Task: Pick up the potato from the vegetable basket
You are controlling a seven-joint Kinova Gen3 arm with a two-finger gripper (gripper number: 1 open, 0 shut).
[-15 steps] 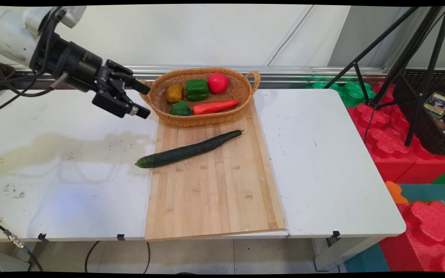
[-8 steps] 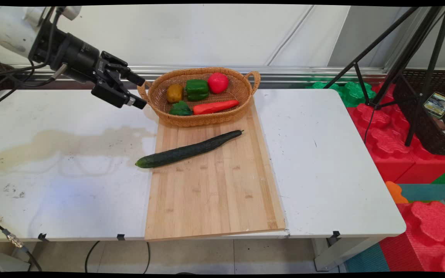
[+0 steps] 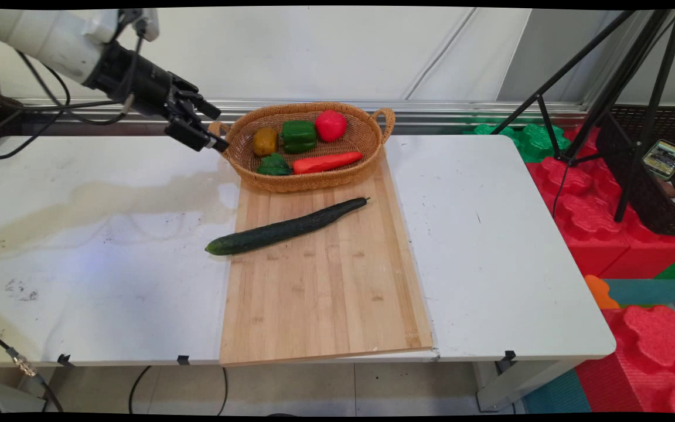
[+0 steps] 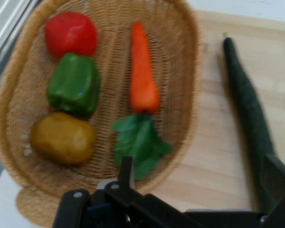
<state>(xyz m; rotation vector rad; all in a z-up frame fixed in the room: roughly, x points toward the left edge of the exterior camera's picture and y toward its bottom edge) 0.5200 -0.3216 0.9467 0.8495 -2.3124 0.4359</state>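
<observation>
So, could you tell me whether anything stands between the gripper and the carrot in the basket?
Only the basket's own near rim and left handle. The gripper hangs open just outside that end, above the table; the carrot lies inside, its green leaves toward the gripper. Nothing covers it from above.

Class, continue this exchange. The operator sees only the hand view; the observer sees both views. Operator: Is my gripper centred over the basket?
Observer: No. In the main view the gripper hangs open at the basket's end handle, on the picture's left.
Operator: Does the cucumber lie wholly on the board?
Observer: No. The cucumber's thick end juts past the board's left edge, over the table.
</observation>
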